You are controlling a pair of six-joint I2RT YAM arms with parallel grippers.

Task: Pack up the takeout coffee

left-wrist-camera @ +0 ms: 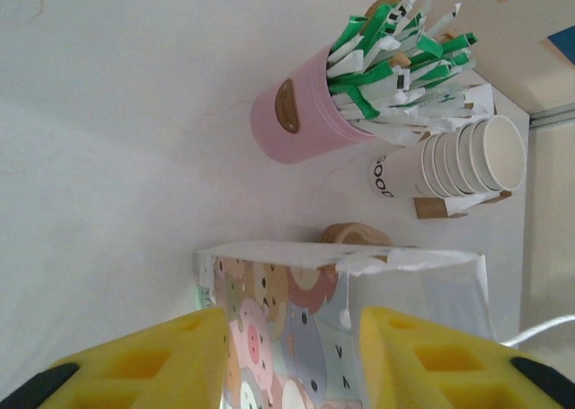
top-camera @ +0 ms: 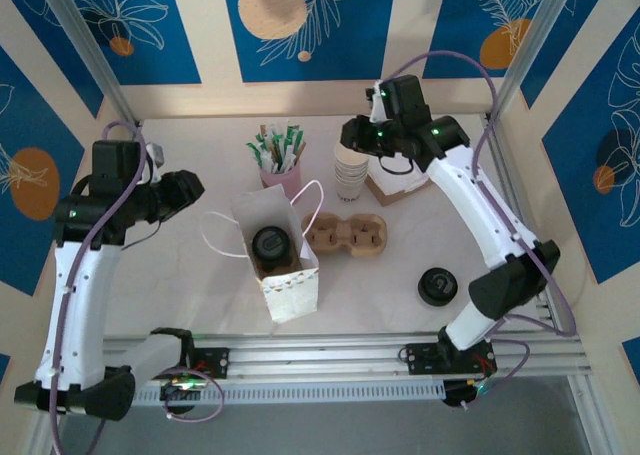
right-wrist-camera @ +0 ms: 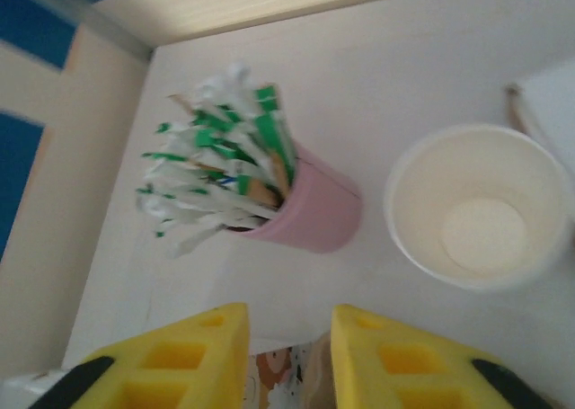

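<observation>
Two grippers flanked one standing paper bag (top-camera: 290, 275), which held the lidded coffee cup (top-camera: 270, 245) upright, just left of the cardboard cup carrier (top-camera: 345, 235). Risks, left to right: had you driven the left gripper (left-wrist-camera: 292, 324) onward, it could have shoved the light bag over, cup included; had you lowered the right gripper (right-wrist-camera: 289, 337), it could have toppled the pink sachet holder (right-wrist-camera: 310, 216) or the paper cup stack (right-wrist-camera: 481, 207). Pose: your left arm reached toward the bag from its left, fingers apart, nothing between them; your right arm angled downward above holder and stack, fingers nearly together with a slim, empty gap.
</observation>
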